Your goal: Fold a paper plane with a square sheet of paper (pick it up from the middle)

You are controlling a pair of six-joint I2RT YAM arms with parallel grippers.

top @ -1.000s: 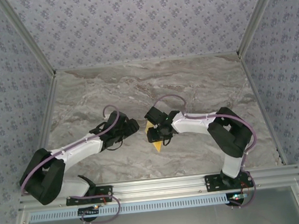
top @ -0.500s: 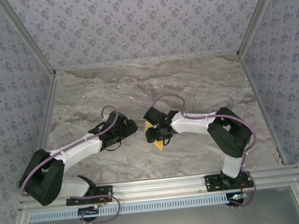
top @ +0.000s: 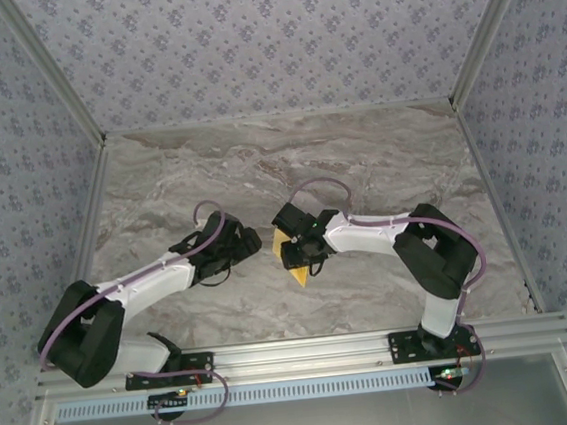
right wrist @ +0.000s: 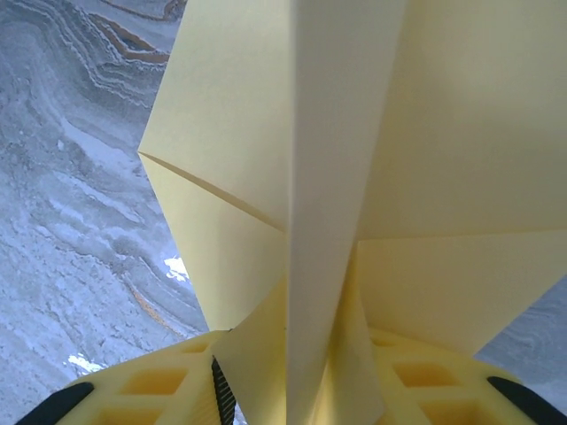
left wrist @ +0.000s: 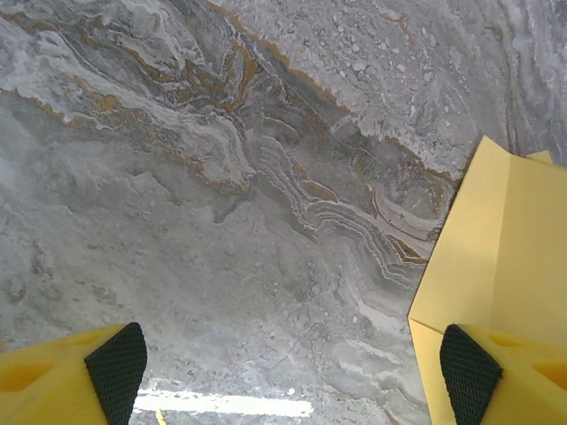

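Right end effector (right wrist: 297,394), creased yellow paper plane (right wrist: 232,133)

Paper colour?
The paper is plain mustard yellow, with no print. The right wrist view shows it best.

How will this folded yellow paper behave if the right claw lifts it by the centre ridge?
Probably feather-light; the folded yellow paper is thin sheet. The raised centre ridge should stiffen it lengthwise, but the side flaps look loose and may droop or spring open. On the smooth marble table it likely slides if nudged.
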